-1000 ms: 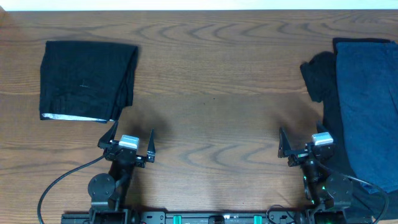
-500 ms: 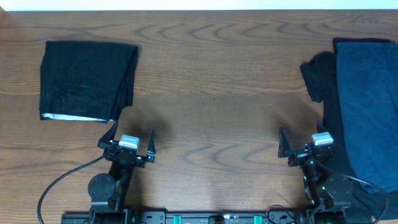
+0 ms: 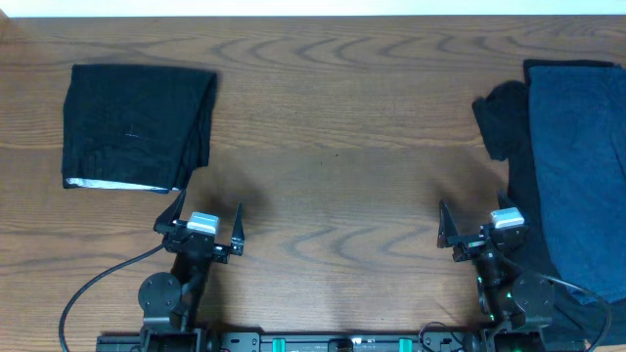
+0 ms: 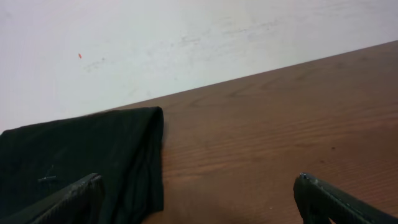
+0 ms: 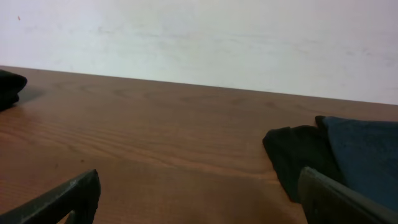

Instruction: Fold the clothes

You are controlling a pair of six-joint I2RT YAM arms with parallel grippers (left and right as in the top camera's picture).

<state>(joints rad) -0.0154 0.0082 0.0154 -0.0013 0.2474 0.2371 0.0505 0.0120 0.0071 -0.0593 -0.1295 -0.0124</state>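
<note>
A folded black garment (image 3: 137,125) with a pale grey hem along its near edge lies at the far left of the table; it also shows in the left wrist view (image 4: 81,158). A navy blue garment (image 3: 579,166) lies on a black garment (image 3: 501,122) at the right edge; both show in the right wrist view, the navy one (image 5: 367,155) and the black one (image 5: 298,155). My left gripper (image 3: 205,227) is open and empty, near the front edge, just below the folded garment. My right gripper (image 3: 476,227) is open and empty, beside the left edge of the right pile.
The brown wooden table (image 3: 333,147) spans the view, with a white wall behind its far edge (image 4: 186,37). A black cable (image 3: 93,288) runs from the left arm's base at the front left.
</note>
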